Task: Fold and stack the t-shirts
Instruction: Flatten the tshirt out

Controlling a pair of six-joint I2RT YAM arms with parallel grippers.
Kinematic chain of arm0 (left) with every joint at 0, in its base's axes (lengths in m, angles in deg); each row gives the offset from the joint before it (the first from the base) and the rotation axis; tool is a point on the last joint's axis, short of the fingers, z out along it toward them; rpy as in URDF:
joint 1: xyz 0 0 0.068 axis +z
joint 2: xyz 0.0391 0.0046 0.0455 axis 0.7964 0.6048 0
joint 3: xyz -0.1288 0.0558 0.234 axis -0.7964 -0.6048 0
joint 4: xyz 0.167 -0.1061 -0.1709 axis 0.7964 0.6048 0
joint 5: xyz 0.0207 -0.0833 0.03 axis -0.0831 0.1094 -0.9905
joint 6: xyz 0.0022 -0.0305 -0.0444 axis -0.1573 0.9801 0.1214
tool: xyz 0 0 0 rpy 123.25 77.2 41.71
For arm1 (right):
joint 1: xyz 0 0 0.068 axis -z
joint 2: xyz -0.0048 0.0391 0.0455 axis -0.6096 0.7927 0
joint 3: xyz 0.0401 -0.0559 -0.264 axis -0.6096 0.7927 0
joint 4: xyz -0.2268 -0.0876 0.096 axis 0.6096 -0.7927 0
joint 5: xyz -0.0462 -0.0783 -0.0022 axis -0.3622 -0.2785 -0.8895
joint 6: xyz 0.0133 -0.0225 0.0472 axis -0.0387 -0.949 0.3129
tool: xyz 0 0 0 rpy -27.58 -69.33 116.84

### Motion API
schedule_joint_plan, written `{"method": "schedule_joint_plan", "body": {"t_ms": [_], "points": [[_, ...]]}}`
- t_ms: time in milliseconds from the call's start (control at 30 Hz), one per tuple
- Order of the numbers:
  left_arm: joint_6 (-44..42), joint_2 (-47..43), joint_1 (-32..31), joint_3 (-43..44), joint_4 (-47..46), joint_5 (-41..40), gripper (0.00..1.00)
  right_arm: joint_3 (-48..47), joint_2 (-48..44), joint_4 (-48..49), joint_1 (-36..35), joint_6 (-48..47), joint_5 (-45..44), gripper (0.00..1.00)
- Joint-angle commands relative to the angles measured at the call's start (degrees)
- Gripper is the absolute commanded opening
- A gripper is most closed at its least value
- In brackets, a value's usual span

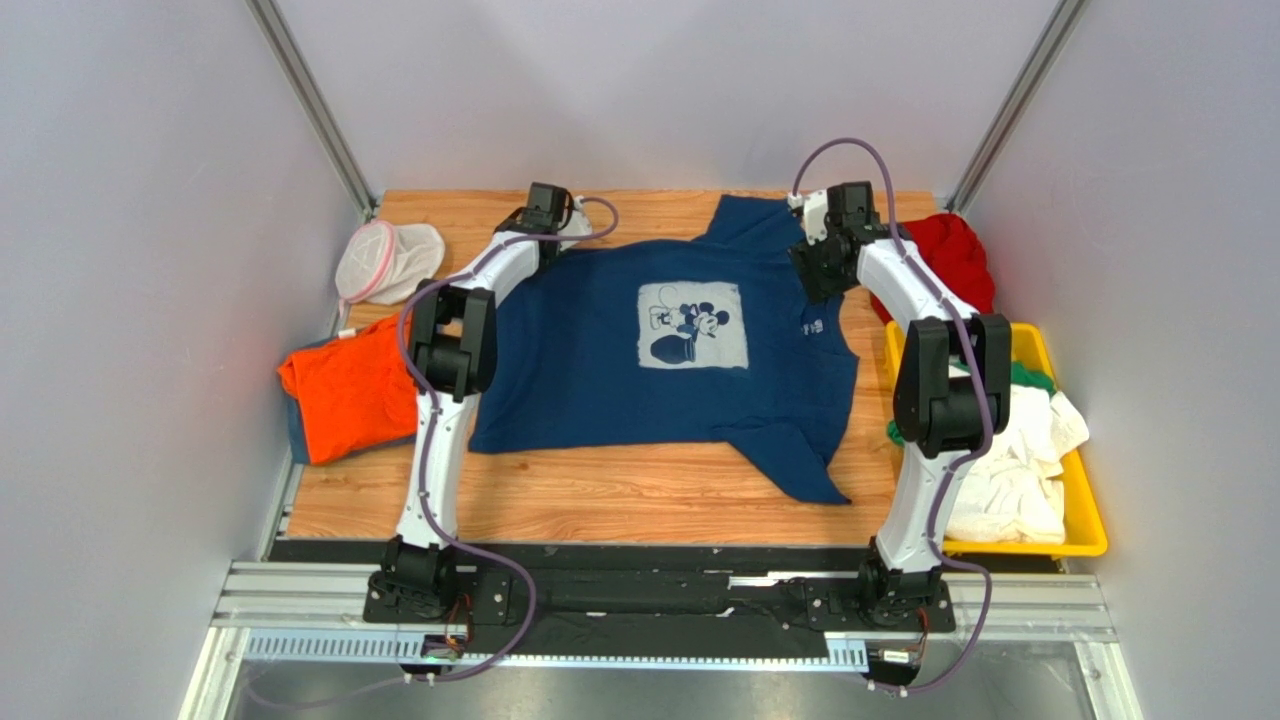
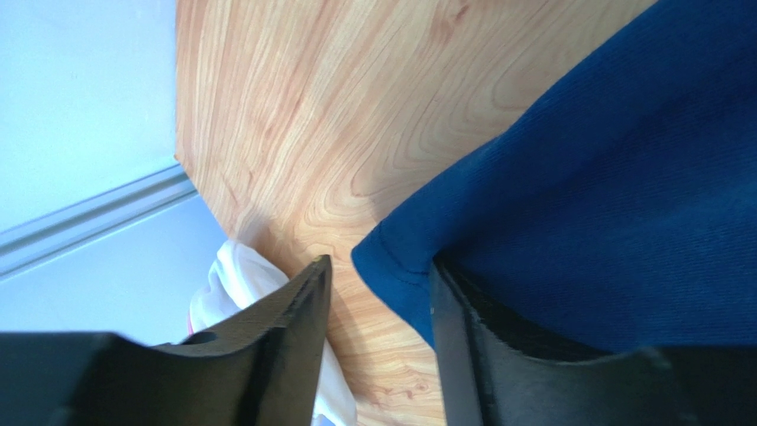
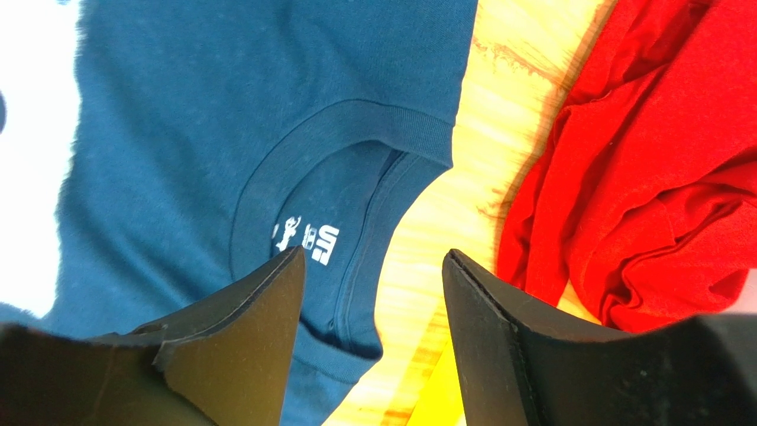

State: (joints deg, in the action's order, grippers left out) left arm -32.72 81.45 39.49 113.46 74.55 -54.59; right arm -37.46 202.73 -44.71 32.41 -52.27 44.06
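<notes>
Fingers (image 2: 298, 337) of the left gripper (image 2: 380, 275) stand spread. The far hem corner of the navy blue t-shirt (image 2: 613, 195) lies in the gap between them, not pinched, and one finger overlaps the cloth. Just left of this corner the table (image 2: 293, 115) is bare, and then comes the white mesh pouch (image 2: 240, 284), close to the gripper.

The right gripper (image 3: 373, 257) also has its fingers spread, with nothing held. It hangs over the collar of the navy shirt and its small white label. Beside the collar runs a narrow free strip of wood, and beyond it lies the crumpled red t-shirt (image 3: 657, 160).

The navy shirt is spread flat, print up, in the middle of the wooden table. Its long axis runs left to right: collar right, hem left, one sleeve toward the far edge, one toward the near edge. A free band of wood lies before it.

The orange t-shirt (image 1: 349, 393) lies roughly folded at the left edge. At the right, a yellow bin (image 1: 1085, 518) holds a white t-shirt (image 1: 1022, 465) and a green t-shirt (image 1: 1031, 375). Pale walls (image 1: 150, 225) close three sides.
</notes>
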Motion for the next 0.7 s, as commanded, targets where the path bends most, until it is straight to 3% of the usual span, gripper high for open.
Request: {"method": "schedule_joint_plan", "body": {"t_ms": [0,433,667], "points": [[3.75,-6.55,0.64,-4.28,-1.85,2.55,0.57,1.80,-6.44,-0.38,-1.27,1.45,1.49,0.62],[11.84,-29.31,0.12,-26.35,-1.33,10.28,0.68,11.56,-15.14,-6.35,-3.64,-0.65,3.60,0.63],[14.13,-36.36,-3.83,-40.75,-0.10,14.24,0.68,19.03,-17.52,-8.98,-5.31,-4.34,3.95,0.63]]}}
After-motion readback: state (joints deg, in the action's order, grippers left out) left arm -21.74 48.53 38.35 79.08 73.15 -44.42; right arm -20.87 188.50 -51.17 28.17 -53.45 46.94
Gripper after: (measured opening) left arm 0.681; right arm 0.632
